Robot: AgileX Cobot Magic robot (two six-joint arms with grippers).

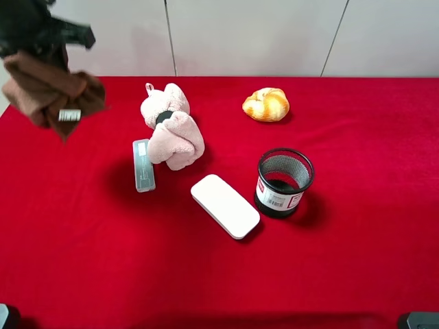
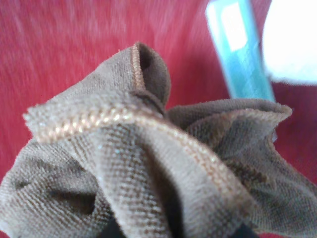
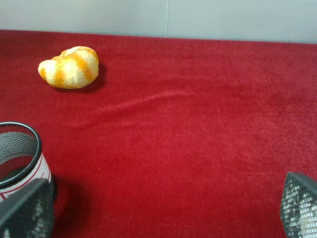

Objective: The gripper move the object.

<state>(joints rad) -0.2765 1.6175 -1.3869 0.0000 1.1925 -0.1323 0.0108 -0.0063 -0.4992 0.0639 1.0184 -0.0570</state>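
White wall panels stand behind a red tabletop point(image 1: 82, 260) that carries a pink plush point(image 1: 173, 131), a clear box point(image 1: 143, 164), a white case point(image 1: 225, 205), a mesh cup point(image 1: 285, 181) and a bread roll point(image 1: 265, 104). We take the task's thing to be the brown cloth point(image 1: 51, 92). It hangs bunched in the air at the far left of the tabletop, clear of the surface and well apart from the other items. The left fingers point(image 1: 42, 42) are clamped on its upper folds. The right fingers point(image 3: 26, 210) stand apart and empty, high over bare tabletop near the cup. We judge the step in hand to be the carry: the cloth is off the surface and not yet set down. The next move calls for choosing a free patch of tabletop, lowering until the cloth rests there, then parting the left fingers. We cannot tell the intended spot. The high view alone shows the cloth's height and the full layout. The left wrist view shows the weave and stitched hem up close, with the box beneath, but the cloth blocks nearly all else. Only the right wrist view shows the right fingers.
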